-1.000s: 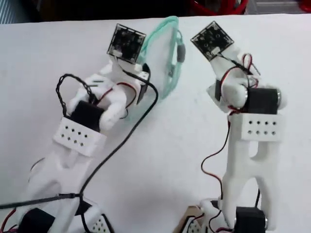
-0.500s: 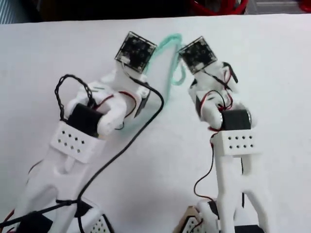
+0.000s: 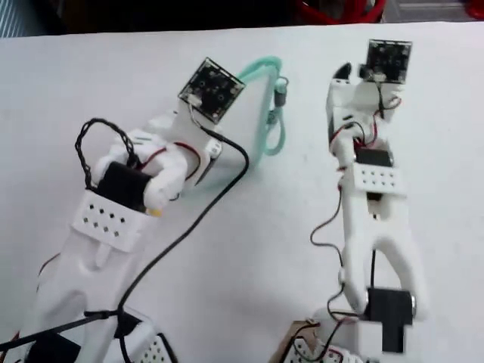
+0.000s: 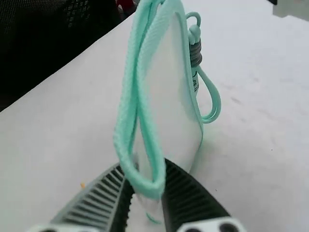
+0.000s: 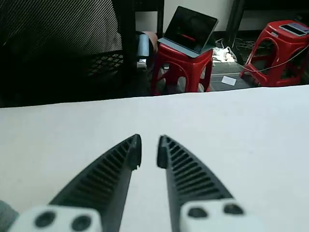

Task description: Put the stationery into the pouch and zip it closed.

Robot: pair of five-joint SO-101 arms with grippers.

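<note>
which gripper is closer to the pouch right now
Left. The left gripper is clamped on one end of the pouch; the right gripper sits apart from it over the table, touching nothing.

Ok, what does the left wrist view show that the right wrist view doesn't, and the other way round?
Left wrist view: the left gripper clamps the clear pouch at one end of its mint-green zip edge. The pouch stands on edge, with a mint cord loop and a grey toggle.

Right wrist view: the right gripper, tips narrowly apart and holding nothing, with red stools and a laptop-like screen beyond the table.

Both: the white table and dark mesh behind it.
</note>
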